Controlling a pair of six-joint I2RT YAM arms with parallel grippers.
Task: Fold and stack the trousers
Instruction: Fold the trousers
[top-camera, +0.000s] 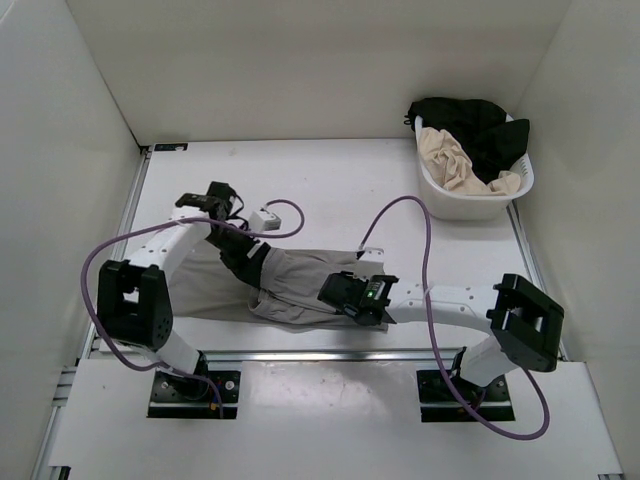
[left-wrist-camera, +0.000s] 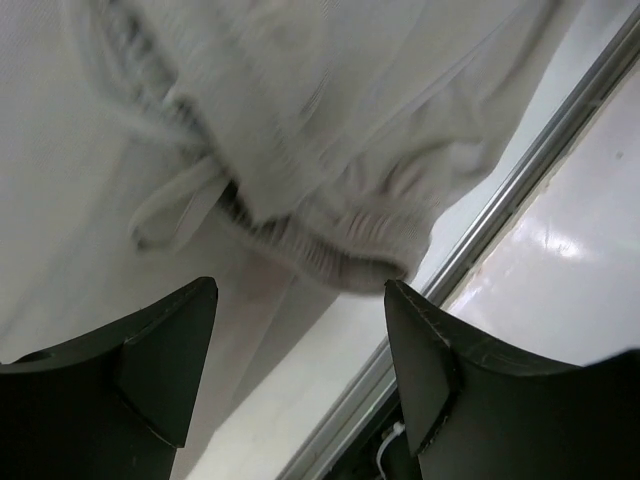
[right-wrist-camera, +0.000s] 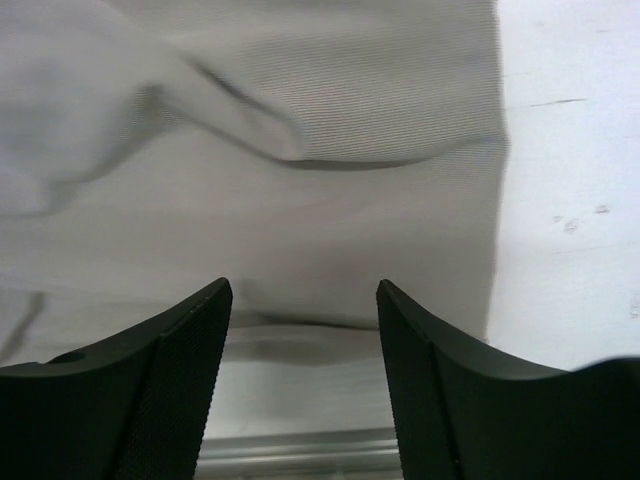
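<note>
White worktop (top-camera: 330, 180) carries the trousers (top-camera: 300, 278), just ahead of my left hand (left-wrist-camera: 300, 290) and beneath my right hand (right-wrist-camera: 305, 290); left spread wide, right part open, both empty.

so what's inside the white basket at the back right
The white basket holds a cream garment, crumpled at the front, and a black garment heaped behind it and draped over the far rim. Whatever lies beneath them, and the basket's floor, is covered.
</note>
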